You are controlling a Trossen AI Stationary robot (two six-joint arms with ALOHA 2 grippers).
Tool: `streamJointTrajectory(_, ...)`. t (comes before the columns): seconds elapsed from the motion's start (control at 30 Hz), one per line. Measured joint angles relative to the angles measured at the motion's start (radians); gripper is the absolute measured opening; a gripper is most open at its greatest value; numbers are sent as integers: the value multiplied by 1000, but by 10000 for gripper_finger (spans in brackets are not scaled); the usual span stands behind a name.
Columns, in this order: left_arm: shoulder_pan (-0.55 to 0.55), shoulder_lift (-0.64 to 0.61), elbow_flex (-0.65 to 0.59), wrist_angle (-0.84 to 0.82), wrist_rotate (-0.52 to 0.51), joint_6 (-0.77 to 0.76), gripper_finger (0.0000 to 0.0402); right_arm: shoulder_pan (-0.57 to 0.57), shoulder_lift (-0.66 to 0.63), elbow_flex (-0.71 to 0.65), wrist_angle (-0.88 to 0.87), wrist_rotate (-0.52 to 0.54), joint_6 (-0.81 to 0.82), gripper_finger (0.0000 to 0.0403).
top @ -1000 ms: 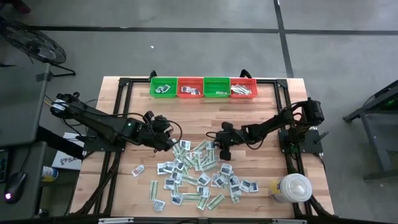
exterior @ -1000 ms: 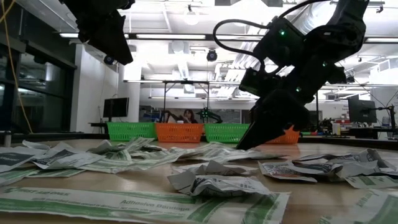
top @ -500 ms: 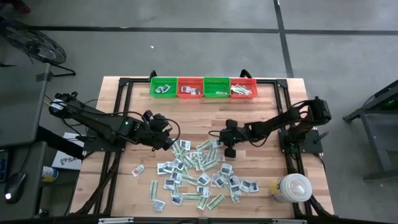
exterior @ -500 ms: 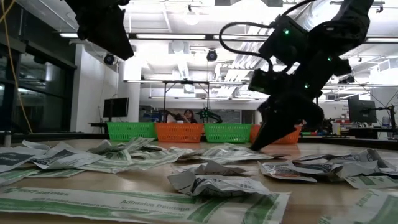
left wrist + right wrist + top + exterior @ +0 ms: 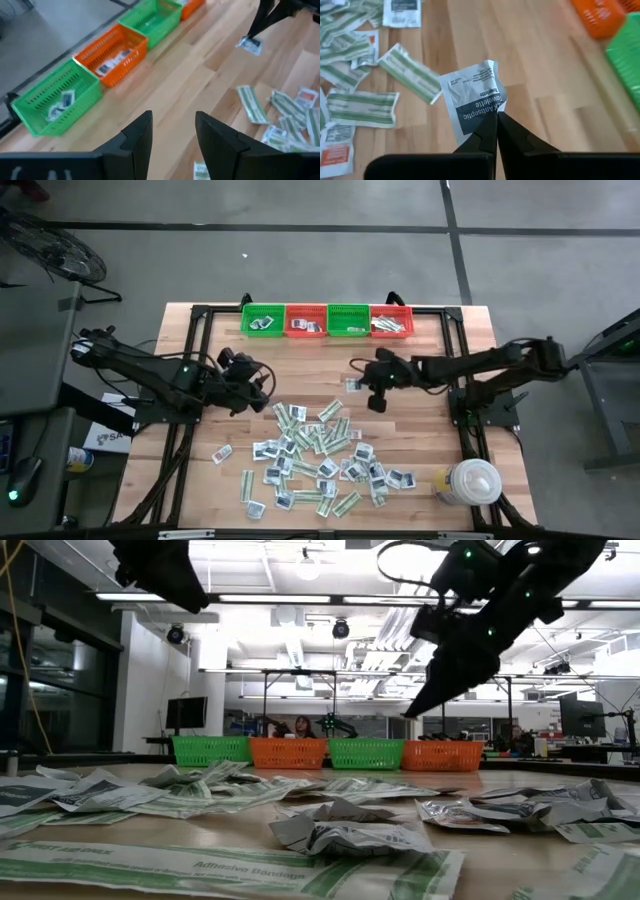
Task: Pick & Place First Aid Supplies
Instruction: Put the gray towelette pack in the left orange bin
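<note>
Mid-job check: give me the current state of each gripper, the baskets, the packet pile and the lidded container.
Right gripper: shut on antiseptic towelette packet, lifted above the table.
Left gripper: open, holding nothing, above bare wood.
Four baskets: upright in a row at the far edge, each with some packets inside.
Packet pile: loose, scattered flat on the table.
White container: upright, lid on.

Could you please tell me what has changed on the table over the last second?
The right claw closed on an antiseptic towelette packet at the pile's edge, lifted it and carried it toward the baskets. The left claw drew back slightly from the pile, open and empty. The other packets and the white container stayed put.
</note>
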Motion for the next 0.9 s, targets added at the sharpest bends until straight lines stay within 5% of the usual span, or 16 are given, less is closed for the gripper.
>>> streamJointTrajectory(0.27, 14, -9, 0, 24, -41, -1, 147, -59, -92, 1, -8, 28, -26, 0)
streamJointTrajectory(0.43, 86, -9, 0, 134, 19, 90, 147, -79, -110, 2, -1, 45, -46, 0)
streamJointTrajectory(0.9, 426, 80, 0, 582, 415, 389, 147, -78, -116, 236, -54, 179, -265, 0)
